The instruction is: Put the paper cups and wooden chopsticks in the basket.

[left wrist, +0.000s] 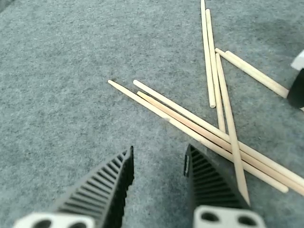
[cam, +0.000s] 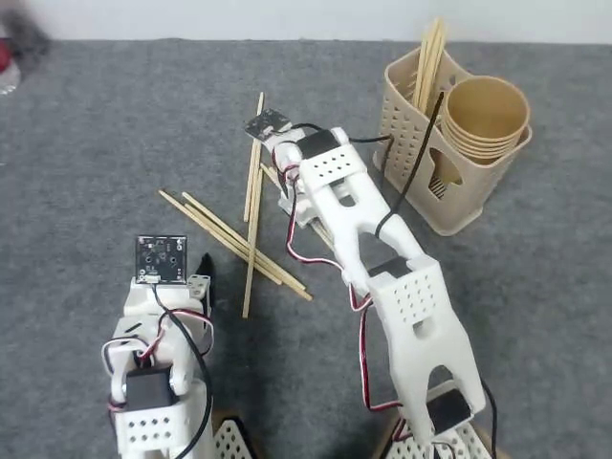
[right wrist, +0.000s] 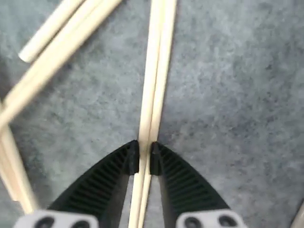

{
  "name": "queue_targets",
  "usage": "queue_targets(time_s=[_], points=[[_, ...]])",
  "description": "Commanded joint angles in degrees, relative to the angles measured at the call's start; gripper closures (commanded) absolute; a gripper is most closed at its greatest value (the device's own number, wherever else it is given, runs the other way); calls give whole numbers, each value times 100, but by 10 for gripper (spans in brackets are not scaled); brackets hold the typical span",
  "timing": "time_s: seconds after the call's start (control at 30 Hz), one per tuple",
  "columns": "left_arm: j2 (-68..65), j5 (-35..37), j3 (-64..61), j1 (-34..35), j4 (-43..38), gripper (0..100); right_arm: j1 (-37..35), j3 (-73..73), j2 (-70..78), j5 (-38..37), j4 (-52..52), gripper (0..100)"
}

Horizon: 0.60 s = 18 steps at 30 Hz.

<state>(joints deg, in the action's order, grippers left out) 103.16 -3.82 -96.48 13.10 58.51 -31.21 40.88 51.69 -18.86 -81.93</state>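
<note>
Several wooden chopsticks point(cam: 234, 239) lie scattered and crossing on the grey carpet. My right gripper point(right wrist: 144, 154) is shut on a pair of chopsticks point(right wrist: 156, 71) that lie side by side, low against the carpet. In the high view that arm's wrist point(cam: 325, 172) sits over the pile's far side. My left gripper point(left wrist: 159, 152) is open just short of the near chopsticks point(left wrist: 190, 118), with nothing between its fingers. The beige basket point(cam: 406, 124) at the back right holds stacked paper cups point(cam: 486, 115) and several upright chopsticks point(cam: 427, 57).
A black cable point(cam: 411, 172) runs from the right arm across the basket's front. Open carpet stretches to the left of the chopsticks and in front of the basket. A blurred object point(cam: 8, 57) sits at the far left corner.
</note>
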Motion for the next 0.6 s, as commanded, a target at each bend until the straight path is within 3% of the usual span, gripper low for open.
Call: queue_targets(time_s=[0.0,0.2,0.3,0.57], points=[[105,0,31,-44,-97,830,57,255,171,-211,-207,894],[105,0,31,-44,-105,830,31,448,259,-229,-365,891],[105,0,22,-44,-105,830,57,448,259,-229,-365,996],[105,0,22,-44,-105,830,75,624,127,-422,-655,991]])
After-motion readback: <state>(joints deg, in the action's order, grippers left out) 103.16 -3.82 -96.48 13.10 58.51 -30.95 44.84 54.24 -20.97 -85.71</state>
